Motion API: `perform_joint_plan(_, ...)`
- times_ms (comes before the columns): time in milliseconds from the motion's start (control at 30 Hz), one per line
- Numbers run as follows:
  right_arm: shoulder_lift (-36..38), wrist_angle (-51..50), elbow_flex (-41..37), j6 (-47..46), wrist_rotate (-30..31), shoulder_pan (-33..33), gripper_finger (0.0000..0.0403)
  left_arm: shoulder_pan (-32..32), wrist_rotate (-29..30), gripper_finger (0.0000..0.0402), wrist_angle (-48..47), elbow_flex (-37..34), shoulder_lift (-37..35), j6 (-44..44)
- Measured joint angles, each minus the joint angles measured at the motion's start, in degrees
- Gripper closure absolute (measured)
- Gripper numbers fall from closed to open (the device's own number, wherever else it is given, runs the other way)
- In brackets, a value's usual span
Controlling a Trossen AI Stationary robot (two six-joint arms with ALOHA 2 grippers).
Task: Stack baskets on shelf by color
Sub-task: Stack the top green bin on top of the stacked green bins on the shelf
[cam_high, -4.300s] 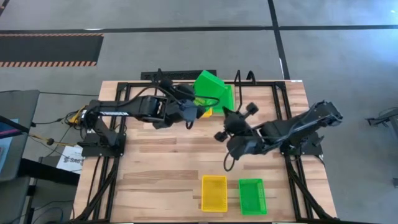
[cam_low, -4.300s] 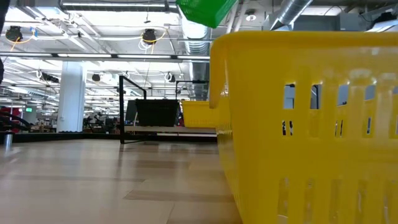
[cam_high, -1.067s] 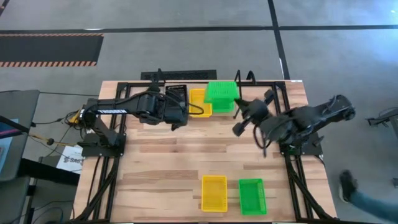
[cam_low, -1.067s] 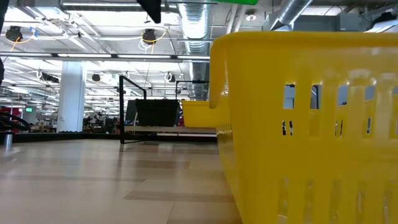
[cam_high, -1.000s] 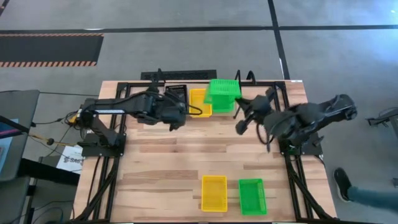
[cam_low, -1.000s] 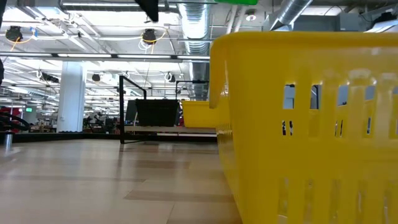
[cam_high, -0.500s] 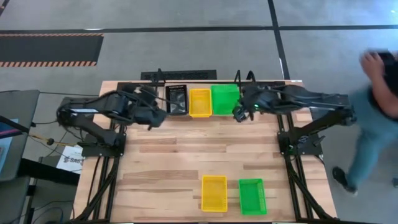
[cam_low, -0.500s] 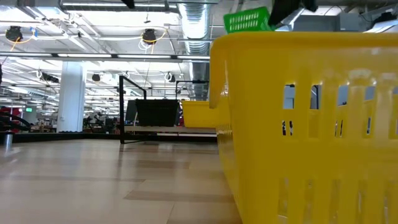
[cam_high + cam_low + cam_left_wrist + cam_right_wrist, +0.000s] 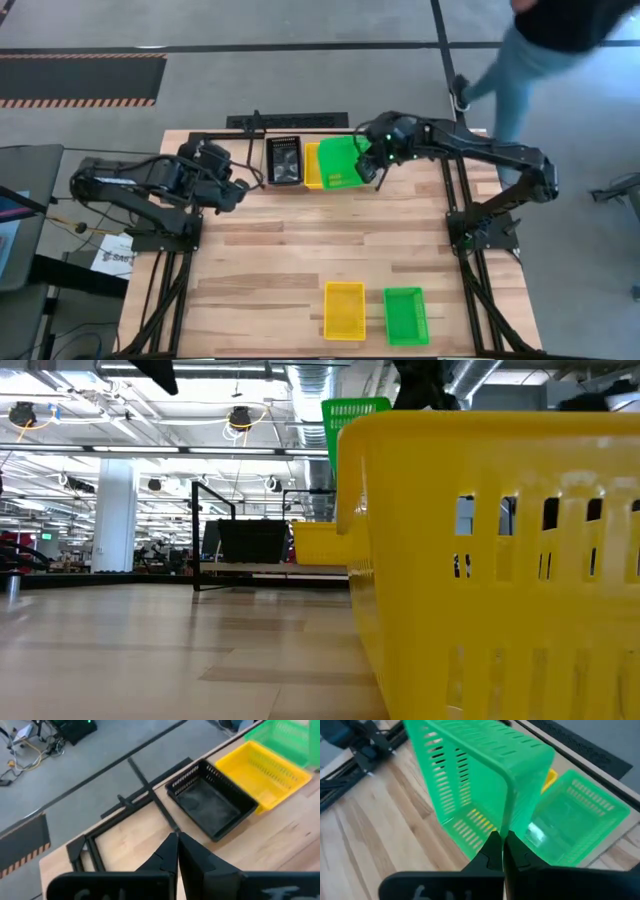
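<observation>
My right gripper (image 9: 371,166) is shut on a bright green basket (image 9: 342,162), held tilted over the far middle of the table; it also shows in the right wrist view (image 9: 480,785). Beneath it sits another green basket (image 9: 580,817). A yellow basket (image 9: 265,767) and a black basket (image 9: 212,802) stand side by side on the shelf (image 9: 215,567) to its left. My left gripper (image 9: 177,845) is shut and empty, left of the black basket (image 9: 284,160). My right gripper pinches the rim of one wall (image 9: 506,827) of the green basket between its two fingers, slanting down from the table's right. The basket is lifted clear and steeply tilted, its open side turned toward the table's left.
A yellow basket (image 9: 344,310) and a green basket (image 9: 405,315) lie near the table's front edge; that yellow one fills the low view (image 9: 490,560). Bare wood lies between them and the shelf. A person (image 9: 540,40) walks beyond the far right corner.
My right gripper has swung toward the table's far side, still shut on the green basket, which has sunk a little and tipped from level to steeply tilted. My left gripper has drawn back toward the table's left edge, shut. A person has walked past on the right.
</observation>
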State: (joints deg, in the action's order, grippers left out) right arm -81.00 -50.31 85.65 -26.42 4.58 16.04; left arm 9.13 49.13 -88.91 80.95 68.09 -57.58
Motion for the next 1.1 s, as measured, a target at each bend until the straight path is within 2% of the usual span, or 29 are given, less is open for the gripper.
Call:
perform_joint_plan(133,0.49,-0.19,0.0,0.36,-3.96,4.07,0.0403,-0.02,-2.47,0.0401,-0.02,-1.88,0.0,0.06)
perform_joint_plan(333,-0.1,-0.3,0.0,0.86,-12.2,9.36,0.0403,-0.02,-2.82,0.0401,-0.08,-3.27,0.0,1.7)
perform_joint_plan(700,-0.82,-3.46,0.0,1.2,-20.06,16.22,0.0403,-0.02,-3.54,0.0401,0.16,-3.28,0.0,4.54)
perform_joint_plan(833,-0.82,-7.55,0.0,3.96,-23.01,19.6,0.0403,-0.02,-3.94,0.0401,0.53,-3.28,0.0,2.85)
perform_joint_plan(1100,-0.82,-8.5,0.0,8.89,-28.16,24.79,0.0403,-0.02,-3.84,0.0401,5.98,-3.28,0.15,1.88)
